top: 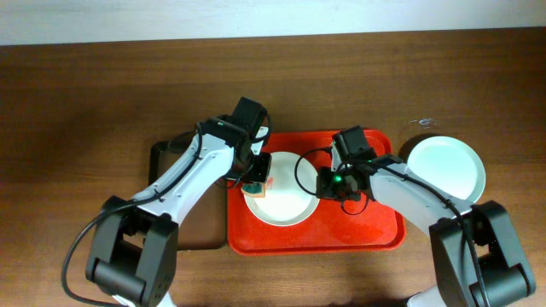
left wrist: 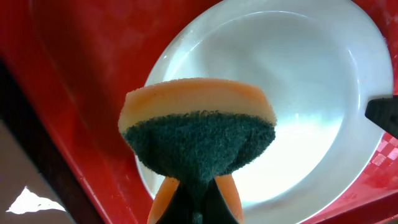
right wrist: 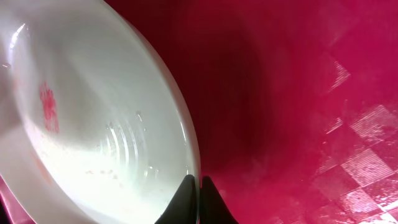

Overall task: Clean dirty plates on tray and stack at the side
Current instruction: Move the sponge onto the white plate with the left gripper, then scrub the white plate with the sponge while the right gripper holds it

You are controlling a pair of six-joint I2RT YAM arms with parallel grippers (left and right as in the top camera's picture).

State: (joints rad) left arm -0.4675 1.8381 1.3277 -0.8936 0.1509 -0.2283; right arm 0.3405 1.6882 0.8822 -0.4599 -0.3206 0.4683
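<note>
Your table carries the red tray at centre. A white plate lies in the tray's left half, with a red smear on it. A second plate sits on the table just right of the tray. Your left pincer is clamped on a sponge over the white plate's left edge. Your right pincer is closed tight on that plate's right rim.

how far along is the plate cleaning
Done: a clean-looking plate sits on the table right of the tray. In hand: right fingers pinch the rim of the white plate on the tray; left fingers hold a sponge over it. Left: its red smear, then stacking.
</note>
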